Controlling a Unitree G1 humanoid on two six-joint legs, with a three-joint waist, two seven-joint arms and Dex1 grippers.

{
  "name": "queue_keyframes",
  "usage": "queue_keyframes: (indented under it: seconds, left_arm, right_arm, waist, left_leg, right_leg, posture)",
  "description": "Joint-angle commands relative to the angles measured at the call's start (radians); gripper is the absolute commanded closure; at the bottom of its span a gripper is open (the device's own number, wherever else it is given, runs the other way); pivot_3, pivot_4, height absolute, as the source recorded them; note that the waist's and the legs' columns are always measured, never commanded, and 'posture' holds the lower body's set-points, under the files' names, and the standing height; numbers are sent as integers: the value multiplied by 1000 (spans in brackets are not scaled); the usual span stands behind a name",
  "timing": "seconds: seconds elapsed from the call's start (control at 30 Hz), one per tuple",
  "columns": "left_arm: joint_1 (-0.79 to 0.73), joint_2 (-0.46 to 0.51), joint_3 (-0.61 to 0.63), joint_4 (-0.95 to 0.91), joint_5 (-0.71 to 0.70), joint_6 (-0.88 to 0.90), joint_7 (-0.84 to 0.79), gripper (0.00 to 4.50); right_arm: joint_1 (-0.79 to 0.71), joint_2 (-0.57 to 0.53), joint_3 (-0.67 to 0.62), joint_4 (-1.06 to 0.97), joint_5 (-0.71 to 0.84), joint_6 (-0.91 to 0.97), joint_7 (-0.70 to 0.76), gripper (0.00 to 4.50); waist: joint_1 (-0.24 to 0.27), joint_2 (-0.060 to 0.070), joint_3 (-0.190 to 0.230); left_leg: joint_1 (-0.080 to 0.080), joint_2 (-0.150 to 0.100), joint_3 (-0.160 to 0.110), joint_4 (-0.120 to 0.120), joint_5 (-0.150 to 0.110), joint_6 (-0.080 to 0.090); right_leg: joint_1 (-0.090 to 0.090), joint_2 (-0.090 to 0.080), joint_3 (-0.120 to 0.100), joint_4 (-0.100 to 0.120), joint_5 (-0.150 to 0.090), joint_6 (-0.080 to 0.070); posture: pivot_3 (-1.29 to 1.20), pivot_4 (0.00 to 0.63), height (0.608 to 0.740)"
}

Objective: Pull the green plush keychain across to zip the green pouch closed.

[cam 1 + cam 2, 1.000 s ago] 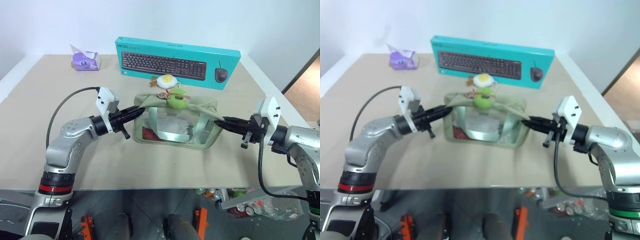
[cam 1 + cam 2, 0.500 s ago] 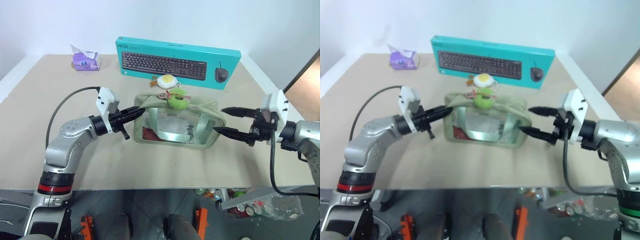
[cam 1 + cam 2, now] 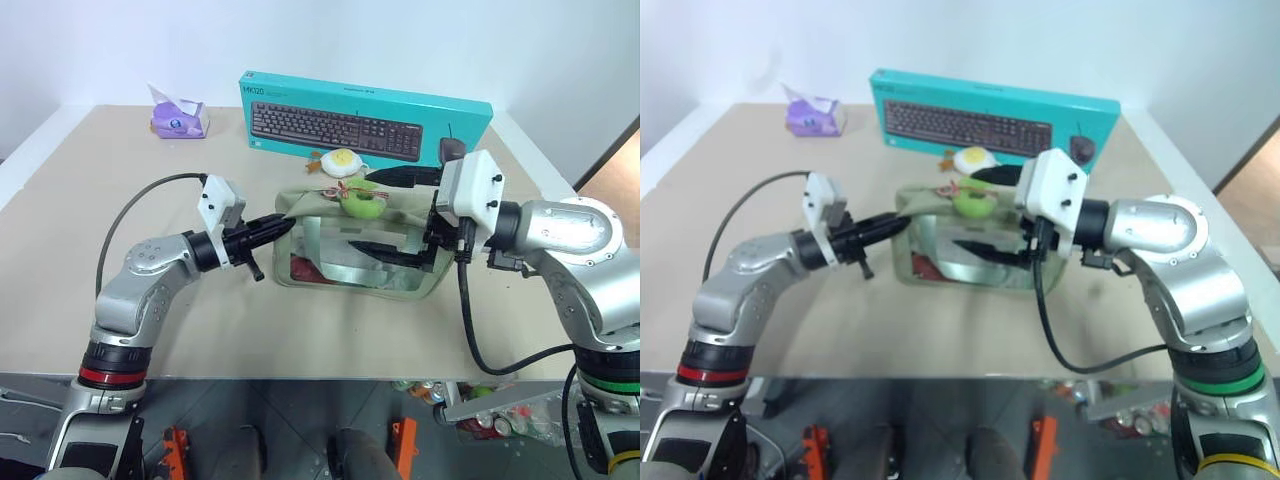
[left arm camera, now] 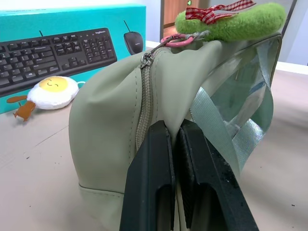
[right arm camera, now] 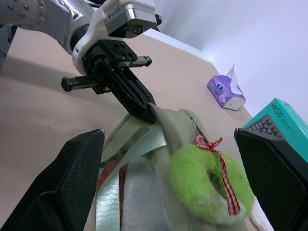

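The green pouch (image 3: 355, 242) sits near the middle of the frame in the left eye view, on the beige counter (image 3: 300, 330), its clear window side facing the camera and something red showing inside at its lower left corner. The green plush keychain (image 3: 362, 200) lies on top of the pouch just right of the top's middle, tied with a red checked ribbon and hooked by a small pink ring to the zipper pull. The left gripper (image 3: 284, 225) comes in level from the left of the frame with its two black fingers pressed together, pinching the fabric at the pouch's left end right beside the zipper line; the left wrist view shows the fingers (image 4: 154, 178) clamped on that folded end. The right gripper (image 3: 380, 213) reaches in from the right of the frame, its fingers spread wide: one finger lies above the pouch's top behind the keychain and the other in front of the window side, holding nothing. Just behind the pouch, touching or nearly so, lies a white-and-yellow fried-egg plush (image 3: 340, 160). Behind it stands a teal keyboard box (image 3: 365, 115) across the upper middle, and a purple tissue pack (image 3: 180, 115) rests at the upper left.
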Motion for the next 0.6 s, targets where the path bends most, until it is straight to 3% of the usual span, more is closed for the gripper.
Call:
queue_keyframes:
  seconds: [0.03, 0.13, 0.17, 0.23, 0.57, 0.6]
  left_arm:
    - [0, -4, -8, -29, -1, 7, 10, 4500]
    - [-1, -10, -9, -32, -2, 10, 16, 4500]
    - [-1, -11, -10, -33, -3, 10, 18, 4500]
    - [0, -13, -11, -35, -4, 10, 22, 4500]
    - [-2, -14, -12, -25, -2, 7, 24, 4500]
    - [-4, -14, -13, -23, -1, 6, 23, 4500]
  right_arm:
    - [-24, 25, 11, 57, -70, -85, -8, 22]
    - [-12, 36, 23, 123, -129, -165, 4, 22]
    - [-5, 38, 27, 141, -146, -191, 9, 269]
    - [7, 43, 32, 164, -166, -223, 14, 801]
    - [23, 73, 22, 194, -187, -279, 27, 4283]
    - [23, 75, 21, 197, -189, -282, 25, 4468]
  waist:
    - [0, 0, 0]
    - [0, 0, 0]
    - [0, 0, 0]
    - [1, 0, 0]
    - [1, 0, 0]
    - [1, 0, 0]
  left_leg:
    - [0, 0, 0, 0, 0, 0]
    - [1, 1, -1, 0, 0, 0]
    - [1, 1, -1, 0, 0, 0]
    - [1, 1, -1, 0, 0, 0]
    - [1, 1, -1, 0, 0, 0]
    - [1, 1, -1, 0, 0, 0]
  right_leg:
    - [0, 0, 0, 0, 0, 0]
    - [0, 2, -1, 0, 0, 0]
    - [0, 2, -1, 0, 0, 0]
    - [0, 2, -1, 0, 0, 0]
    - [0, 2, -1, 0, 0, 0]
    - [0, 2, -1, 0, 0, 0]
  posture:
    - [0, 150, 740]
    - [0, 150, 740]
    - [0, 150, 740]
    - [0, 150, 740]
    - [0, 150, 740]
    - [0, 150, 740]
